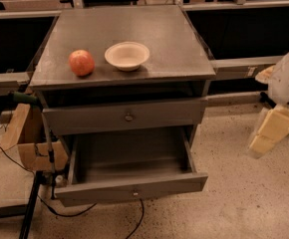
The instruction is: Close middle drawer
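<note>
The middle drawer is a grey metal drawer pulled far out of the grey cabinet. Its inside looks empty. Its flat front faces me low down, with a small round knob at the centre. Above it, the taller top drawer front with a larger knob is shut. My gripper, with pale yellowish fingers under a white arm, hangs at the right. It is well to the right of the open drawer and touches nothing.
A red apple and a white bowl sit on the cabinet top. A cardboard box, a thin stand and cables are at the cabinet's left. Speckled floor lies in front and to the right.
</note>
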You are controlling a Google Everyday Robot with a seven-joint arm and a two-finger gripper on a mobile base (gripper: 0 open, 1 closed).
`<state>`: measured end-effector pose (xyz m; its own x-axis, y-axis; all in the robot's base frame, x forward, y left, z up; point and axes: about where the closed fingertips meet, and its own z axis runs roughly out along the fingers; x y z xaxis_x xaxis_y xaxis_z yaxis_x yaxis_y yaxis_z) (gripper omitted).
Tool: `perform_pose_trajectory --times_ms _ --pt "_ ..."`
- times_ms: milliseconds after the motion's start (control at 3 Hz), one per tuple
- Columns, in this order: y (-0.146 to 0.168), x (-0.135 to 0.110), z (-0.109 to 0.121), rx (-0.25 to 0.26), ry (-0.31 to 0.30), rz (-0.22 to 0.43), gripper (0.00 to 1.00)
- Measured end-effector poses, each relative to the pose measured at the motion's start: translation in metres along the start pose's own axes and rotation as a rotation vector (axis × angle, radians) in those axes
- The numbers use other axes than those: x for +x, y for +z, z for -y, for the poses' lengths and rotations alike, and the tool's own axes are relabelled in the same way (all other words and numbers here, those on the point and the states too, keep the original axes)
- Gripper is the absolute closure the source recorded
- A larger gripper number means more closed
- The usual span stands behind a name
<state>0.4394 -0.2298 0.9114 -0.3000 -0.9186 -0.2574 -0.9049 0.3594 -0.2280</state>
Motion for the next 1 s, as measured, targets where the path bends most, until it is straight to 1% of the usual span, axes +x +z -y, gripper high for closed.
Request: perform_pose_trajectory --times_ms 333,667,1000 --pt "0.084 0.039 -0.027 -0.077 0.125 0.062 0.00" --pt "0.182 0.066 -0.065 -0.187 0.258 0.137 0.00" --pt "0.274 0.071 -0.102 -0.284 0.443 0.237 0.00"
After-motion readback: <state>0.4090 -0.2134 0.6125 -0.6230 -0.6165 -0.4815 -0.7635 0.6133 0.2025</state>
